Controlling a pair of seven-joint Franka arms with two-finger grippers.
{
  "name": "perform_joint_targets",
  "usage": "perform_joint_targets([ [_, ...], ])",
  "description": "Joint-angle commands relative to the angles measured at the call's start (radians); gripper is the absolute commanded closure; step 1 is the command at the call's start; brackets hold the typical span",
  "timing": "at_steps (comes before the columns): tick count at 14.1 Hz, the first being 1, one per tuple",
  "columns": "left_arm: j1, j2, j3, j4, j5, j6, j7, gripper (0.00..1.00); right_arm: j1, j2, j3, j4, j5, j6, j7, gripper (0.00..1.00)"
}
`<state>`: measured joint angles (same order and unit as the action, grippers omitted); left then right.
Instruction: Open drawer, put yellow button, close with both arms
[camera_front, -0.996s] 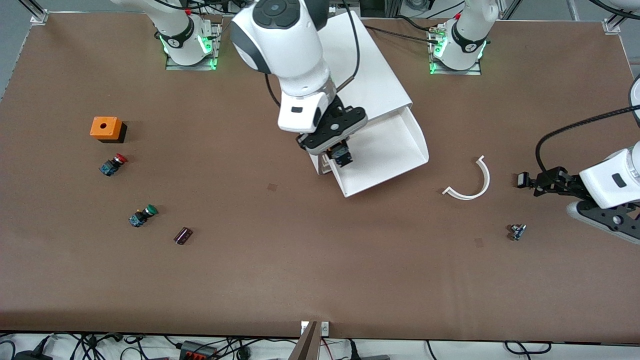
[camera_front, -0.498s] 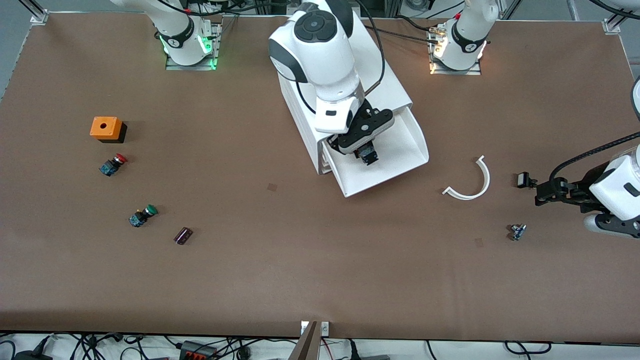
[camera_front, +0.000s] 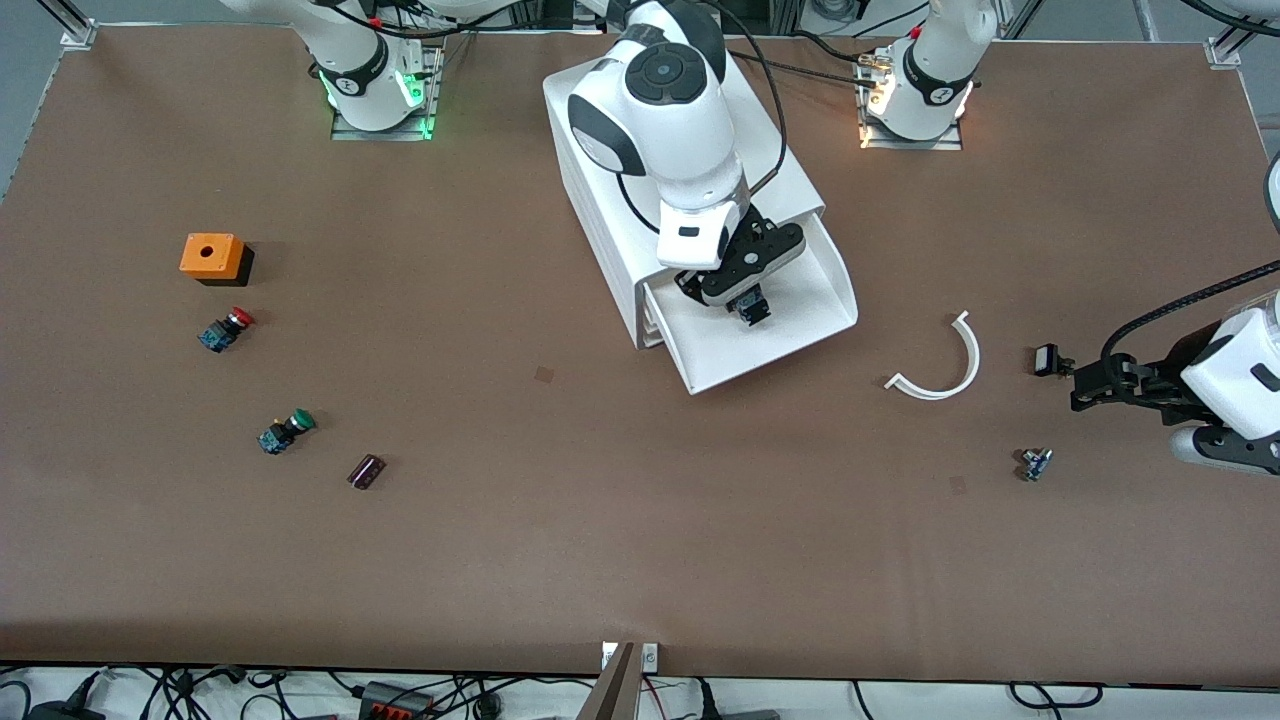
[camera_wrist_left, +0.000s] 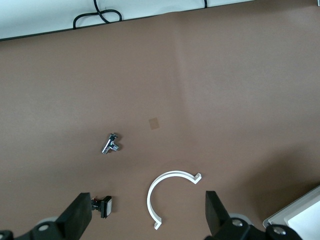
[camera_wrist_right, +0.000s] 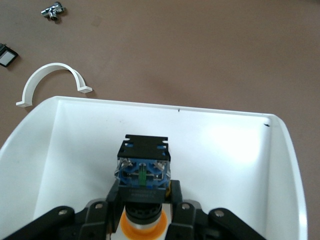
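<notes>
Over the pulled-out drawer (camera_front: 790, 315) of the white cabinet (camera_front: 610, 215), the right gripper (camera_front: 752, 308) is held, its jaws clamped on the yellow button (camera_wrist_right: 143, 172). In the right wrist view the button's black-and-blue body is seen pointing out from the gripper above the white drawer floor, with the yellow cap tucked back between the jaws; whether the button touches the floor cannot be told. The drawer is the uppermost one and stands fully drawn toward the front camera.

Toward the left arm's end of the bench (camera_front: 620, 520), the left gripper (camera_front: 1128, 406) is kept waiting with its jaws spread wide and nothing between them. A white curved strip (camera_front: 945, 365) lies between it and the drawer, and a small metal fitting (camera_front: 1035, 464) lies nearer to the front camera than that gripper.

Toward the right arm's end, an orange box (camera_front: 212, 256), a red-capped switch (camera_front: 226, 329), a green-capped switch (camera_front: 285, 431) and a small dark cylinder (camera_front: 366, 471) are set apart on the bench.
</notes>
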<state>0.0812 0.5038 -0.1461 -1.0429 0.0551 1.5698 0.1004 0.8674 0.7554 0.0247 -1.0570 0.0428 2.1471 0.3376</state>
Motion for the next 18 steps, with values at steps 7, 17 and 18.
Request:
perform_joint_targets([
  [7, 0.002, -0.002, -0.004, 0.018, -0.017, -0.051, -0.01, 0.0, -0.002, 0.03, -0.011, 0.037, 0.008, -0.052, 0.02, 0.52],
  [17, -0.004, -0.005, -0.006, 0.018, -0.02, -0.082, -0.016, 0.0, -0.011, -0.008, -0.015, 0.093, 0.009, -0.114, 0.116, 0.0],
  [18, -0.006, -0.005, -0.009, 0.018, -0.021, -0.106, -0.022, 0.0, -0.024, -0.014, -0.018, 0.112, 0.009, -0.154, 0.116, 0.0],
])
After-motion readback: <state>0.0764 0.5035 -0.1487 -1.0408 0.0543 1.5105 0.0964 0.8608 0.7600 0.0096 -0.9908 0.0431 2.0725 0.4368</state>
